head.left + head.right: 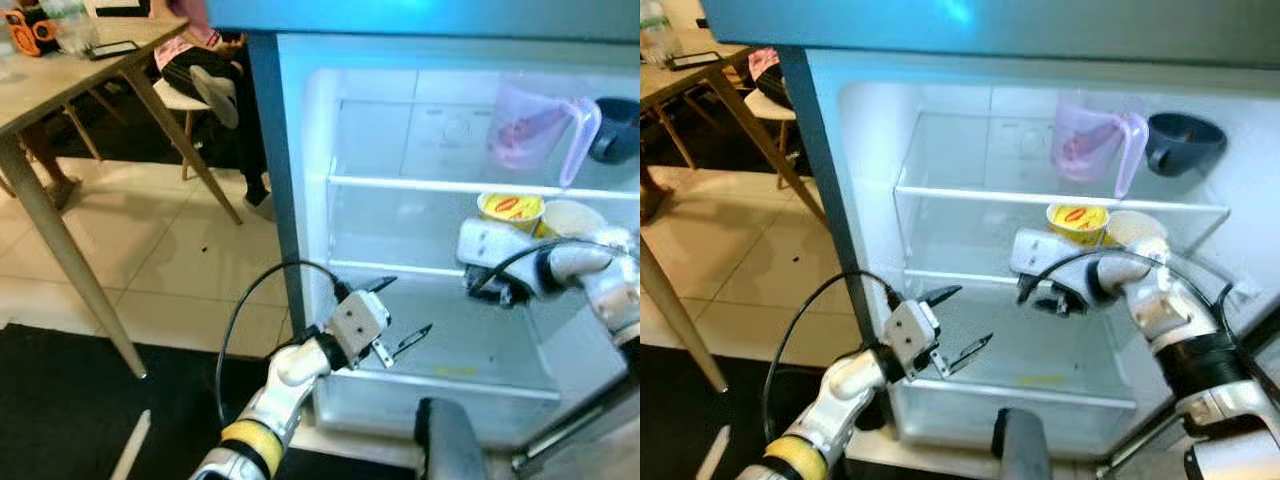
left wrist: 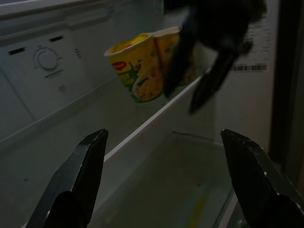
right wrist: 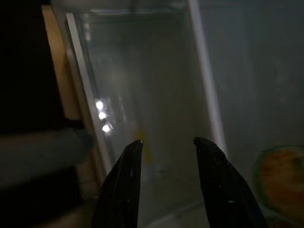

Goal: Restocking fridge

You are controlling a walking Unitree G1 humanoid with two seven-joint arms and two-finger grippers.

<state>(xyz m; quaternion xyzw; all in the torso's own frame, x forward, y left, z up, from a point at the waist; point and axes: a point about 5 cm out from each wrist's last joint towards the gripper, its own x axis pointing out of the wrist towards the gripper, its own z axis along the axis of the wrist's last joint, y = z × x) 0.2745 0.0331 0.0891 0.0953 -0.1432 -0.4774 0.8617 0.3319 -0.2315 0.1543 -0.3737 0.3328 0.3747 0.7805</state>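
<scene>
The fridge (image 1: 300, 200) stands open before me. On its middle glass shelf stand two yellow noodle cups (image 1: 510, 210) side by side, both also in the left wrist view (image 2: 137, 66). My right gripper (image 1: 1050, 298) is inside the fridge at that shelf's front edge, just left of the cups, fingers open, pointing down, holding nothing. My left gripper (image 1: 410, 305) hovers in front of the lower compartment, open and empty. Its wide-spread fingers (image 2: 76, 180) frame the shelf.
A translucent pink pitcher (image 1: 530, 125) and a dark cup (image 1: 615, 130) sit on the top shelf. A wooden table (image 1: 60, 70) and a seated person (image 1: 200, 70) are to the left. A black mat (image 1: 60, 400) lies on the tiled floor.
</scene>
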